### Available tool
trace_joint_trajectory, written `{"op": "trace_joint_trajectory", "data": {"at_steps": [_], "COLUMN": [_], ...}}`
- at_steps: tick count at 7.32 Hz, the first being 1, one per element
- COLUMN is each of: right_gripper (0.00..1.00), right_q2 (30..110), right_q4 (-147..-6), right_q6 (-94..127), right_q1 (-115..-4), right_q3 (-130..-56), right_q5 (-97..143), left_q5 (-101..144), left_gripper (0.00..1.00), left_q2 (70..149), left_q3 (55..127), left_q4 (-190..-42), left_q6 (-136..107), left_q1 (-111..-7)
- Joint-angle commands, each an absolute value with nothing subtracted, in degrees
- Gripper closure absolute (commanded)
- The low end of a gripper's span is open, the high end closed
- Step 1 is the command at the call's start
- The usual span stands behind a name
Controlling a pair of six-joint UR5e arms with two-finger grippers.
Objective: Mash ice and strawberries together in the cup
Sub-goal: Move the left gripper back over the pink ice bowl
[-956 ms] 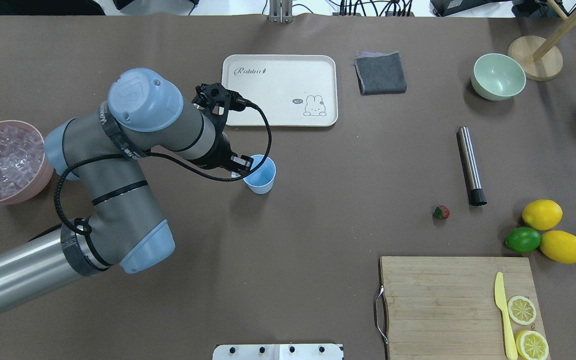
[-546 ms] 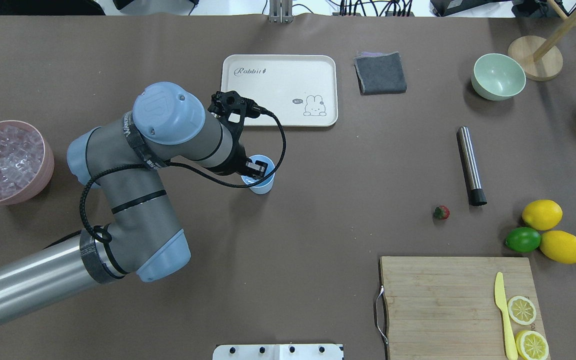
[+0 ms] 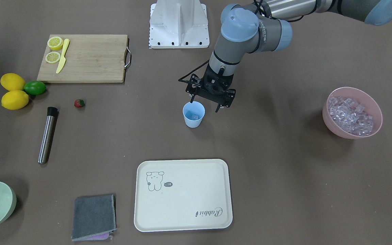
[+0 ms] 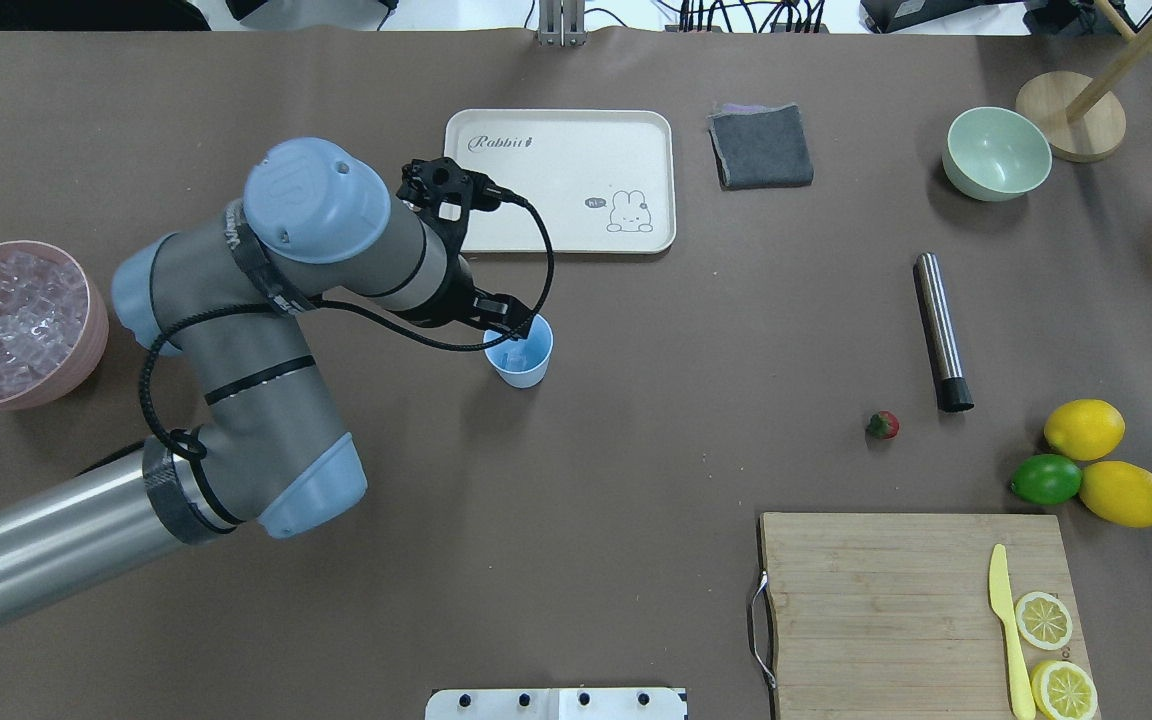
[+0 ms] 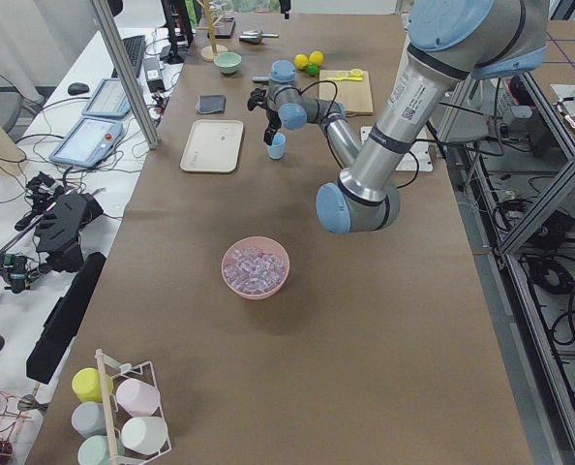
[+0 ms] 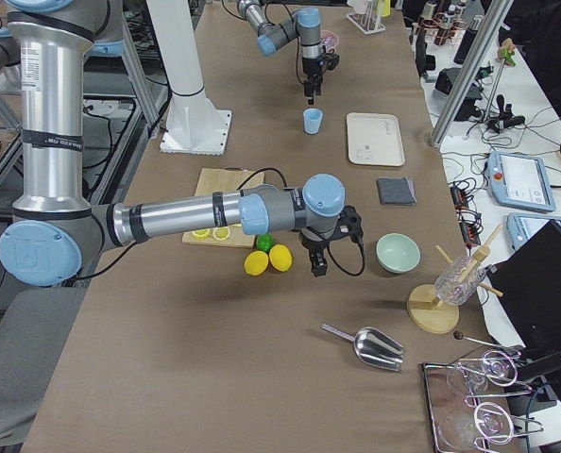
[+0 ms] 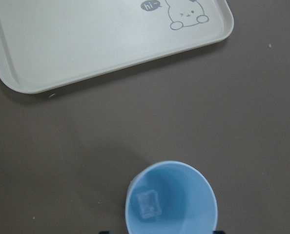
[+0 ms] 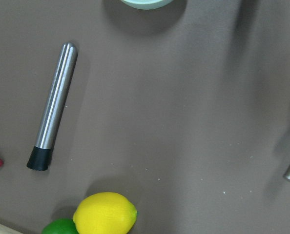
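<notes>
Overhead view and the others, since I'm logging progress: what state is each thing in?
cup, upright, one ice cube inside
strawberry, whole, on the table, outside the cup
pink bowl, full of ice
muddler, lying flat on the table
left gripper, open, above the cup
right gripper, open

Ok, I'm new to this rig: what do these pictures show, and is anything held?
Two robot arms share one table. Two cameras look down on it, from behind and in front of the robot; two look along it from the ends; one rides each wrist. The left gripper hangs open over the cup, holding nothing; one ice cube lies inside. More ice fills the pink bowl. The strawberry, a metal rod, lemons, a lime, a board and a tray lie about. The right gripper hovers by the lemons, open.
</notes>
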State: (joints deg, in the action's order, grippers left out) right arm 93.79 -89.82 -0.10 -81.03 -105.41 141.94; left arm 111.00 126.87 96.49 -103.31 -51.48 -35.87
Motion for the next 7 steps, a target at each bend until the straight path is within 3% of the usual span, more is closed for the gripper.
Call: {"op": "trace_joint_trajectory", "data": {"at_steps": [1, 4, 7], "right_gripper": [0.0, 0.0, 0.0], "right_q2": [93.6, 93.52, 93.52], "right_q4": [-89.74, -89.74, -89.82], "right_q6": [4.48, 4.48, 4.48], "right_q1": [-78.49, -77.61, -77.52], "right_q3": [-108.37, -108.9, -108.98], "right_q5": [141.94, 141.86, 141.86], "left_q5": [116.0, 121.28, 121.29], "left_gripper": [0.04, 0.05, 0.04], "left_q2": [119.14, 98.6, 86.08], "left_q3": [101.22, 110.36, 110.75], "left_q4": [-103.18, -103.88, -109.75], "left_q6": [-47.93, -28.65, -25.31], "left_q1": [-40.67, -49.54, -53.51]}}
